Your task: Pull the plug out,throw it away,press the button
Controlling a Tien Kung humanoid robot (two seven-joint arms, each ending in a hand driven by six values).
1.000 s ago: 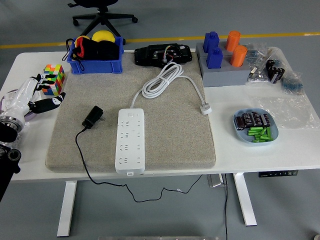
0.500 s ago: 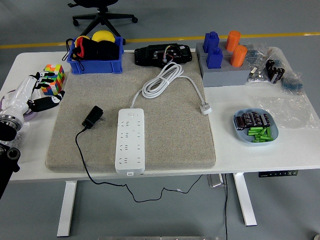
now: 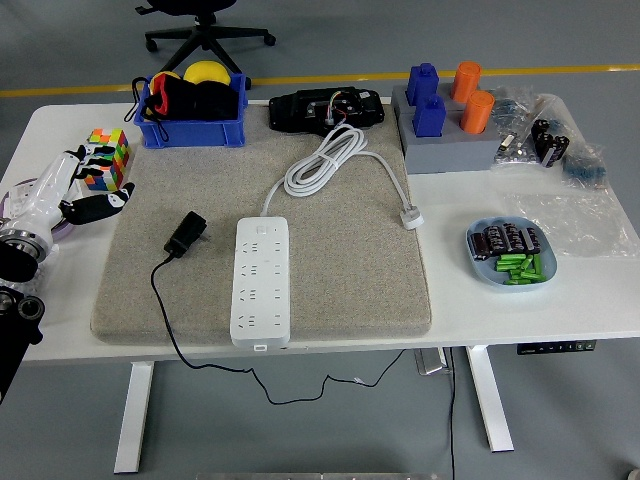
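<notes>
A white power strip lies on a grey felt mat in the middle of the table. Its white cable is coiled behind it. A black plug lies on the mat just left of the strip, unplugged, and its black cord runs off the near edge. My left hand hovers at the table's left edge, left of the mat, with fingers spread and empty. My right hand is out of view.
A colourful cube sits beside my left hand. A blue bin with yellow and black items stands at the back left. A black device, a grey block holder and a blue dish lie behind and to the right.
My left hand has barely moved. Nothing else has moved.
</notes>
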